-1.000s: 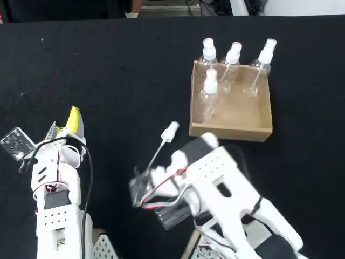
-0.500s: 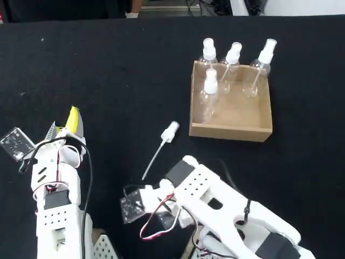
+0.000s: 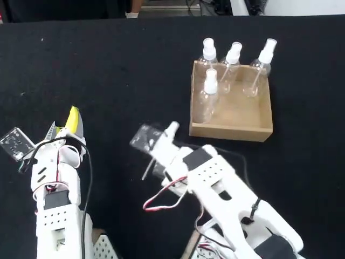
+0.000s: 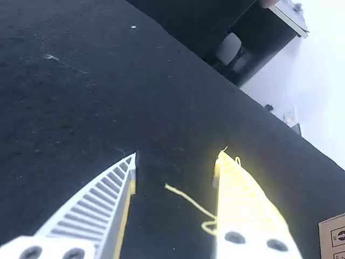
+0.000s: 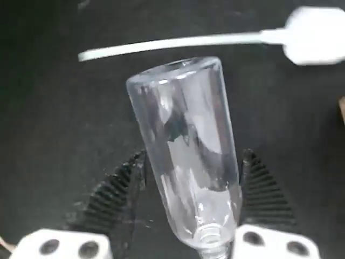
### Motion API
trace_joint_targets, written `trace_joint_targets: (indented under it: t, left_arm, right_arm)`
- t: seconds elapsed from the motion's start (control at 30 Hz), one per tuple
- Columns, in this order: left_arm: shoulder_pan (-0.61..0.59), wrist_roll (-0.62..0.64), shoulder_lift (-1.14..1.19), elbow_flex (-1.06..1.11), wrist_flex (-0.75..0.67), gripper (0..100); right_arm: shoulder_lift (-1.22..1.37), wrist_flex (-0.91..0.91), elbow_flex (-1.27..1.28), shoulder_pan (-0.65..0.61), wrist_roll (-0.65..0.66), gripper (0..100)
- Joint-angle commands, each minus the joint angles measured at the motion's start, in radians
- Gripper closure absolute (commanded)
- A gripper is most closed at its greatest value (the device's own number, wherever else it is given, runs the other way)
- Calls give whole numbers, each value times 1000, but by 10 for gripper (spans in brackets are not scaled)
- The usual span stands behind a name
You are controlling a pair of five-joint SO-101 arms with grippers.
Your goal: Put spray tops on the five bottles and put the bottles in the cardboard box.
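The left gripper (image 4: 175, 162) is raised above the black table (image 3: 108, 70). Its fingers are spread with nothing between them, probably waiting to help with the fitting. To its right, the right gripper (image 5: 191, 162) is clamped on a bottle (image 5: 183, 135), with one black jaw against each side of the body. The bottle is clear, empty and uncapped. It lies on the table with its threaded neck tucked back toward the wrist and its flat base pointing out past the fingertips. That grip looks secure for carrying. With the mouth buried near the palm, though, it will likely need turning or handing over before a top can go in. Just beyond the bottle's base lies the loose top (image 5: 315, 35), flat on the table, a white spray head with a long thin tube trailing from it. Farther to this gripper's right stands the box (image 3: 229, 131), open and shallow. Inside are four bottles (image 3: 205, 102), all clear with white tops on: one near the front corner and three along the back wall. So the held one seems to be the last.
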Motion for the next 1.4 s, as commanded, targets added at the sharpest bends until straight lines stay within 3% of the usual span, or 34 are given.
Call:
trace_joint_targets:
  t: [0.0, 0.27, 0.33, 0.43, 0.6, 0.7, 0.8, 1.03, 1.23, 1.37]
  left_arm:
    - [-2, 5, 3, -42, -25, 770]
    - [-1, 5, 5, -42, -25, 770]
    - [-1, 5, 5, -42, -25, 770]
    - [-1, 5, 5, -42, -25, 770]
    - [-1, 3, 3, -42, -23, 770]
    - [-1, 3, 3, -42, -23, 770]
    - [-1, 3, -2, -42, -25, 770]
    - [-1, 3, -3, -42, -25, 770]
    - [-1, 3, -3, -42, -23, 770]
    - [1, -35, -3, -42, -25, 770]
  right_arm:
    - [10, -23, -61, 29, -192, 773]
    - [10, -31, -124, 31, -608, 771]
    - [10, -23, -143, 28, -638, 759]
    - [4, 3, -160, 21, -620, 665]
    - [4, 221, -245, 25, -376, 545]
    - [4, 379, -280, 71, -155, 578]
    - [10, 408, -268, 158, 40, 646]
    - [2, 422, -254, 364, 250, 837]
    - [4, 377, -147, 410, 474, 845]
    - [5, 308, -81, 413, 488, 846]
